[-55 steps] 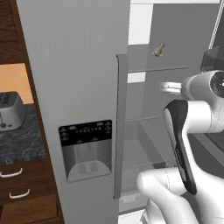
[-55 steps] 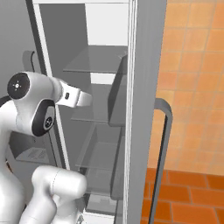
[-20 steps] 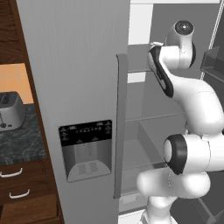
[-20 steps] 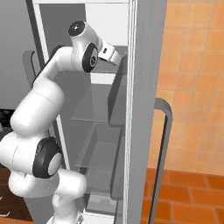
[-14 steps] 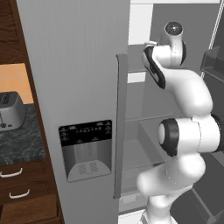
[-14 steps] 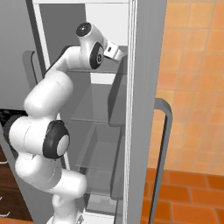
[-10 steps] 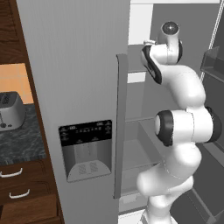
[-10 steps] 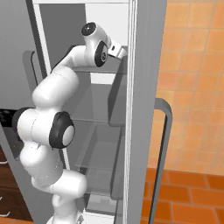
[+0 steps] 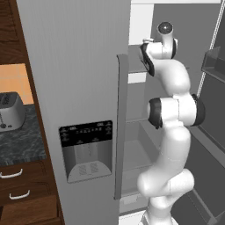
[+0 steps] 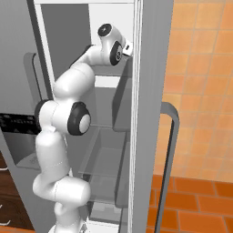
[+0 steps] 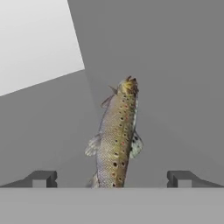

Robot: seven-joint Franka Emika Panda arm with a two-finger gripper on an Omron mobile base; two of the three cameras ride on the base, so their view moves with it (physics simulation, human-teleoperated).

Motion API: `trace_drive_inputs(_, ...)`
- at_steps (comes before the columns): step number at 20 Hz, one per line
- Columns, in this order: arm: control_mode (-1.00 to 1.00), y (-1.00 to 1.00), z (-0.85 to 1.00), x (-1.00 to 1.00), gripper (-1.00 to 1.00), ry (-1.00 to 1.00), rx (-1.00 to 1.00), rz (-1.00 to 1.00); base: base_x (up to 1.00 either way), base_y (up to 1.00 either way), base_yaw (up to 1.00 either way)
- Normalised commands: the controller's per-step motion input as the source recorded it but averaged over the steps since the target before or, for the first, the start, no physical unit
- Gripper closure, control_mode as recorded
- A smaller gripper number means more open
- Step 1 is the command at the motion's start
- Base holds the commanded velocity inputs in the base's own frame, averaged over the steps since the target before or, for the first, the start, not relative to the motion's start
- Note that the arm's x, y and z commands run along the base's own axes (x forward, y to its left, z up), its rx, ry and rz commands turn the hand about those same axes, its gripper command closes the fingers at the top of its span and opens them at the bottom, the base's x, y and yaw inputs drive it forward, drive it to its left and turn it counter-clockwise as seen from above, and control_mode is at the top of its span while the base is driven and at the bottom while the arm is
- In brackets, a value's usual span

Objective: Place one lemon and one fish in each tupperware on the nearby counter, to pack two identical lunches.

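- A speckled fish [image 11: 117,140] lies lengthwise at centre frame, on a grey surface.
- Two dark fingertips [image 11: 41,179] stand wide apart at the bottom, one either side of the fish.
- A white panel [image 11: 35,41] fills the upper left.

Grey fridge shelf [image 11: 175,87] w/ one spotty fish [image 11: 116,140] lying flat on it, head pointing away.
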Motion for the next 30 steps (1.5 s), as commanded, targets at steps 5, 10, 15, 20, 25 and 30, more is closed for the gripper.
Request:
trace_drive_inputs(5,-1.00,-0.25,-0.20,0.58,-1.00,0.01,0.00,-0.04,0.00,0.00,0.00)
trace_drive_inputs(10,-1.00,-0.10,-0.37,0.57,-1.00,0.04,0.00,-0.04,0.00,0.00,0.00)
trace_drive_inputs(15,-1.00,-0.02,-0.50,0.15,1.00,0.12,0.00,-0.07,0.00,0.00,0.00)
trace_drive_inputs(20,-1.00,0.00,-0.95,-0.10,1.00,-0.04,-0.05,-0.03,0.00,0.00,0.00)
trace_drive_inputs(25,-1.00,0.12,-1.00,-0.58,1.00,-0.38,-0.15,0.00,0.00,0.00,0.00)
trace_drive_inputs(30,-1.00,0.17,-0.92,-0.86,1.00,-0.43,-0.17,0.00,0.00,0.00,0.00)
